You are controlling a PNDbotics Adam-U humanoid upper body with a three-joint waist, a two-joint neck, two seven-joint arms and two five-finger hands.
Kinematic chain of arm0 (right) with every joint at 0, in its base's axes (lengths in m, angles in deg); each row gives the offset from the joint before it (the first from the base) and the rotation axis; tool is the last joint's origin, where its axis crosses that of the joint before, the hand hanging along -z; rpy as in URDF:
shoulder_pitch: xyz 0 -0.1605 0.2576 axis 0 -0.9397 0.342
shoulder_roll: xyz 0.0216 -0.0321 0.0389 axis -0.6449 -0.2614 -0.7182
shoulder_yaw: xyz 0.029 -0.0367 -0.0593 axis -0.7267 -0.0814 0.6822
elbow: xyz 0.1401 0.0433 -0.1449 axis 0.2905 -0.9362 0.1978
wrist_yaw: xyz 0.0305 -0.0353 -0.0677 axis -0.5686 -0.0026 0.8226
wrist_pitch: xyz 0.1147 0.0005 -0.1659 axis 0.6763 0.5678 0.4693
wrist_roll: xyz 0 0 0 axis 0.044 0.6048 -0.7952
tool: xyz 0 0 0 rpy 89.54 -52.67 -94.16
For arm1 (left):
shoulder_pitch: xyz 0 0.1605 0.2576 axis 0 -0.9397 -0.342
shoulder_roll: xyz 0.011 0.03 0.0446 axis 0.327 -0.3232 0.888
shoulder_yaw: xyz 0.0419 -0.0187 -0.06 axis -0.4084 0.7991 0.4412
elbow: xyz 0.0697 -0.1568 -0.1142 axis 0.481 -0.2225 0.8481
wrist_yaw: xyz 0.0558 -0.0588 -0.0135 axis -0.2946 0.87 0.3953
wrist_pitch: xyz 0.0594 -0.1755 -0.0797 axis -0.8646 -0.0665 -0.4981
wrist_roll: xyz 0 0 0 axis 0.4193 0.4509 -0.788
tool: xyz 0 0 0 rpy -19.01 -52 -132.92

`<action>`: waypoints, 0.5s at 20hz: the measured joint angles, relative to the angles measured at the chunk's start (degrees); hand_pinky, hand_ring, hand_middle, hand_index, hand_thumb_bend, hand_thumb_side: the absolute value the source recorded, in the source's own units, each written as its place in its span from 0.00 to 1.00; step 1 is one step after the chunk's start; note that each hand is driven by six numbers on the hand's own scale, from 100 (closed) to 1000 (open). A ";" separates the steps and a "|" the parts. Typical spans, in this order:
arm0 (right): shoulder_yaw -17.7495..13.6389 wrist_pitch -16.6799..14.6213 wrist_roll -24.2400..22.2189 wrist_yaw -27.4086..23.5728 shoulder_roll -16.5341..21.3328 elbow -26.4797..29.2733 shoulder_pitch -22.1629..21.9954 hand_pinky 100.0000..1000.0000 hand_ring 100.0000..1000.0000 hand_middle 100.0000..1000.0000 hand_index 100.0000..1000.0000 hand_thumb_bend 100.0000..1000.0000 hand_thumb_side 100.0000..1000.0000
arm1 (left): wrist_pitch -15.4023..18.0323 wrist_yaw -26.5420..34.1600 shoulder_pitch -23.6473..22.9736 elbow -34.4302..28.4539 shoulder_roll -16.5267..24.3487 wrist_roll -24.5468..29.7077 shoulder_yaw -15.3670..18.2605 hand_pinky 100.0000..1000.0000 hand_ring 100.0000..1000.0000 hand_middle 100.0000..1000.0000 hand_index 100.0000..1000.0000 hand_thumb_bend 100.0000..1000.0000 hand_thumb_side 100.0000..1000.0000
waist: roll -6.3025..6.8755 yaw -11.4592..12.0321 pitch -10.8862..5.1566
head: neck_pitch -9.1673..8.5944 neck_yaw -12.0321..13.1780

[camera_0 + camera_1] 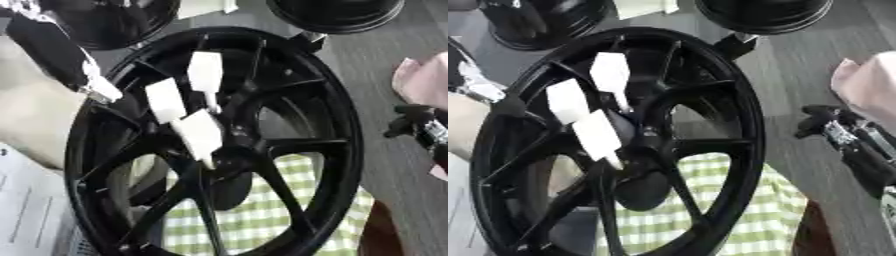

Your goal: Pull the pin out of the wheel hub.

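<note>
A large black spoked wheel hub [341, 150] stands tilted and fills the middle of both views. Three pins with flat white heads stick out near its centre: an upper pin [206, 70], a left pin [164, 99] and a lower pin [201, 132]. My left arm comes down from the upper left. Its left hand [127, 106] lies against the wheel's left rim, black on black, so its fingers are hidden. My right hand [820, 122] hangs to the right of the wheel, apart from it, fingers relaxed and holding nothing.
A green and white checked cloth [262, 220] lies under the wheel. Two more black wheels [337, 12] [109, 20] stand at the far edge. Pink fabric [424, 80] shows at the right edge, white paper [26, 210] at the lower left.
</note>
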 measured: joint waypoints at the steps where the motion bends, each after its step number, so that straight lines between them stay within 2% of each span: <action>1: 0.00 0.01 -0.01 0.01 0.00 0.00 0.00 1.00 0.63 0.57 0.77 0.00 0.61 | -0.48 0.39 0.00 -0.14 0.00 -0.48 -0.18 0.76 0.72 0.60 0.75 0.82 0.37 | 0.00 0.00 0.00 | 0.00 0.00; 5: 0.01 0.04 -0.05 0.07 0.00 0.00 -0.01 1.00 0.63 0.57 0.77 0.00 0.61 | -3.17 1.92 0.18 -0.64 0.00 -3.17 -1.20 0.74 0.68 0.55 0.70 0.84 0.40 | 0.00 0.00 0.10 | 0.00 0.06; 10: 0.02 0.14 -0.15 0.29 0.00 -0.02 -0.02 1.00 0.63 0.57 0.77 0.00 0.62 | -7.30 3.73 0.85 -1.09 -0.13 -7.29 -2.82 0.73 0.67 0.53 0.69 0.83 0.40 | 0.00 0.11 0.16 | 0.00 0.26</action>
